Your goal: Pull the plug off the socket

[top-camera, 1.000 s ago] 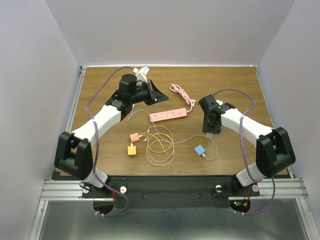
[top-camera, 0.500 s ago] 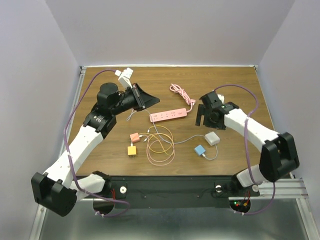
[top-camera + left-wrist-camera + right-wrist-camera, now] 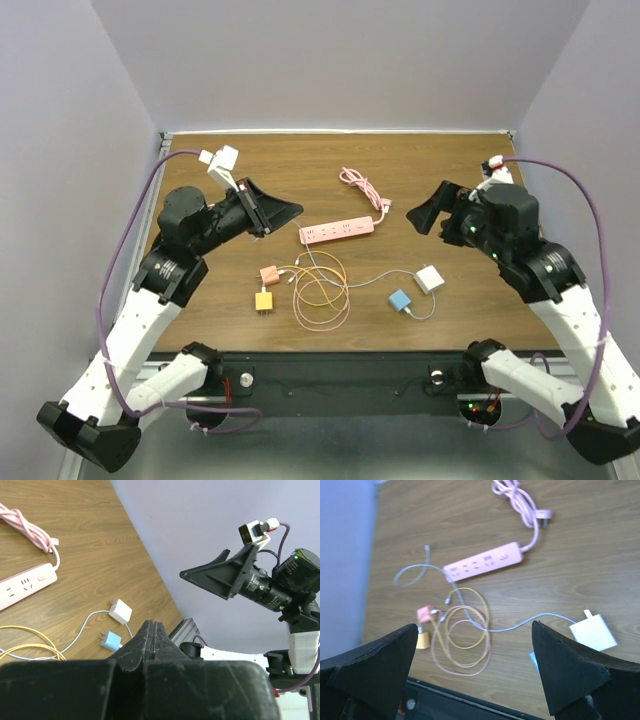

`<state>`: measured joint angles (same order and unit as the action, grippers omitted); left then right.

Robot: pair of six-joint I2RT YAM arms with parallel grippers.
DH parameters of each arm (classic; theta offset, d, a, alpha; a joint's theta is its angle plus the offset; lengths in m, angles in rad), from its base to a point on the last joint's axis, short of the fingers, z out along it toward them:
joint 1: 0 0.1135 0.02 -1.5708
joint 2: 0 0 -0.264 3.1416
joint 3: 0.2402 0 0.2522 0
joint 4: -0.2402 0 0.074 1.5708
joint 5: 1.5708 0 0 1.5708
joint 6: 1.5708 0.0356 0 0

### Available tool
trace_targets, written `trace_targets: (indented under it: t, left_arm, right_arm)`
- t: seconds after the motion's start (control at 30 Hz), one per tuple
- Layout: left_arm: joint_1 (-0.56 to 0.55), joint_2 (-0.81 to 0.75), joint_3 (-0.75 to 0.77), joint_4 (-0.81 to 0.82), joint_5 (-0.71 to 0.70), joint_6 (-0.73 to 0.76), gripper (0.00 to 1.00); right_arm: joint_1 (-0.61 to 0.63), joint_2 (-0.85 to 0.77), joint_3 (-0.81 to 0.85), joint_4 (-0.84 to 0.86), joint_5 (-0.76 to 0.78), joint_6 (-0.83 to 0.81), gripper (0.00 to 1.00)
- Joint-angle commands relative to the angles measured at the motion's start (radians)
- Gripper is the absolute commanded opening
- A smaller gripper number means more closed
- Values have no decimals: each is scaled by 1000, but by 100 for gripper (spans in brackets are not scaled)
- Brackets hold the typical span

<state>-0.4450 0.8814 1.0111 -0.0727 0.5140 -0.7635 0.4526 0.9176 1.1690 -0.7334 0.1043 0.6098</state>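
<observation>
1 socket (image 3: 337, 231), 1 white plug (image 3: 430, 278)

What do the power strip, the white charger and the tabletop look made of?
Power strip: likely smooth pink plastic, uniform colour, rounded ends. White charger: probably hard plastic, a plain clean-edged block. Tabletop: wood or wood-look laminate, brown grain lines; cannot tell which.
</observation>
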Motion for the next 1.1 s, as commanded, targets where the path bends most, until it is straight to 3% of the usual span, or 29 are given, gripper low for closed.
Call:
trace_targets:
  t: [0.0, 0.43, 0.73, 1.07]
  left_arm:
    - [-3, -56, 55, 31, 6, 18, 0]
    - [-3, -146, 67, 68, -35, 76, 0]
    - [-3, -170, 55, 105, -65, 96, 0]
    - [-3, -171, 58, 103, -72, 118, 0]
  right_arm:
    - [-5, -91, 75, 12, -98, 25, 100]
    - [-5, -299, 60, 12, -54, 65, 100]
    - [-3, -280, 95, 14, -127, 48, 100]
    - [-5, -266, 100, 17, -83, 48, 100]
